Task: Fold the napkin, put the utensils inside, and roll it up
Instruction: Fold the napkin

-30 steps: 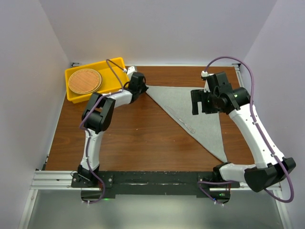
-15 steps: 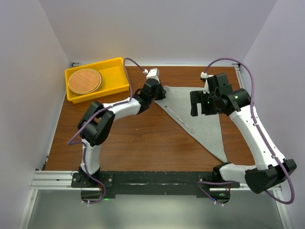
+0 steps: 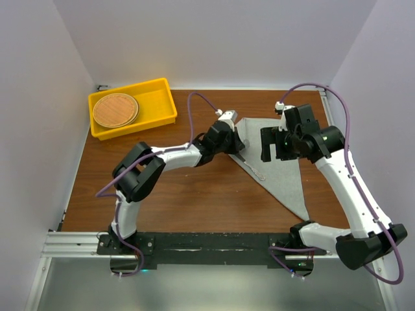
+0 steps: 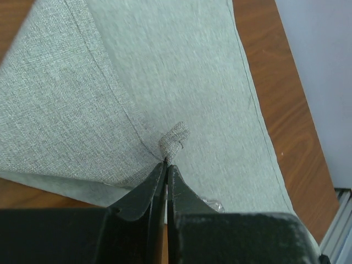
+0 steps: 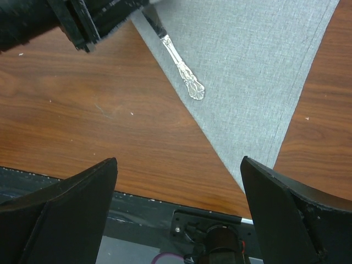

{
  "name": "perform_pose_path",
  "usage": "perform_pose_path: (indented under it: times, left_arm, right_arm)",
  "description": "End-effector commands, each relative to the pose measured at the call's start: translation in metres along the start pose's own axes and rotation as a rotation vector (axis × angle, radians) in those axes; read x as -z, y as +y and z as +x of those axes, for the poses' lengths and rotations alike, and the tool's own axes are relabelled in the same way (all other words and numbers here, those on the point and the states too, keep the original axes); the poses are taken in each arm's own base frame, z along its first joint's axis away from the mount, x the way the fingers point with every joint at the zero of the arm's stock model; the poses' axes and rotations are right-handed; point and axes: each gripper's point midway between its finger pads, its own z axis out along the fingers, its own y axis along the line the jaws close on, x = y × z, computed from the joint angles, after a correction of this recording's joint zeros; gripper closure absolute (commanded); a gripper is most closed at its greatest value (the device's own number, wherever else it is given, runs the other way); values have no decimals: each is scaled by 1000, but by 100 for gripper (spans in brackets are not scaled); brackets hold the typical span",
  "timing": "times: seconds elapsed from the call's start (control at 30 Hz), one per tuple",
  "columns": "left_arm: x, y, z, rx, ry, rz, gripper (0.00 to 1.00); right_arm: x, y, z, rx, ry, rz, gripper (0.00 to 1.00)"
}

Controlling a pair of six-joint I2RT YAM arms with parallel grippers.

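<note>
While the left gripper [image 3: 237, 141] was at the napkin's far-left corner a second ago, close to the yellow tray [image 3: 162, 107], it has since travelled toward 4 o'clock across the table [image 3: 194, 194]. It now sits over the cloth's diagonal edge. Its jaws are pressed together on a small tuck of the grey napkin [image 3: 285, 175]; the left wrist view shows that pinched corner [image 4: 175, 140] sticking up just past the fingertips, with the lifted flap doubled over the layer beneath. The triangle's far-left corner has been folded over, while its long point still reaches toward 5 o'clock.

The right gripper [image 3: 272, 144] hovers above the napkin with its jaws spread wide and nothing between them, nearly where it was a second ago. A silver utensil [image 5: 184, 74] lies along the cloth's diagonal edge as before; its ornate handle points to 5 o'clock and its other end is hidden under the left gripper. The woven disc [image 3: 115, 110] rests in the tray at 10 o'clock, unmoved.
</note>
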Motion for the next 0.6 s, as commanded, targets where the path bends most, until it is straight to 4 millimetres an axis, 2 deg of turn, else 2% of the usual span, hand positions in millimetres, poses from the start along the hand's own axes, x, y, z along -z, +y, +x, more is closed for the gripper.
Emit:
perform_pose_path:
  times: [0.0, 0.17, 0.57]
  left_arm:
    - [-7, -25, 10, 16, 32, 95, 90]
    - [-11, -35, 32, 13, 89, 133, 90]
    - [-11, -47, 55, -7, 140, 163, 89]
  right_arm:
    - [7, 2, -1, -11, -34, -20, 2]
    - [7, 0, -1, 1, -33, -8, 2]
    - [4, 2, 2, -6, -24, -19, 2]
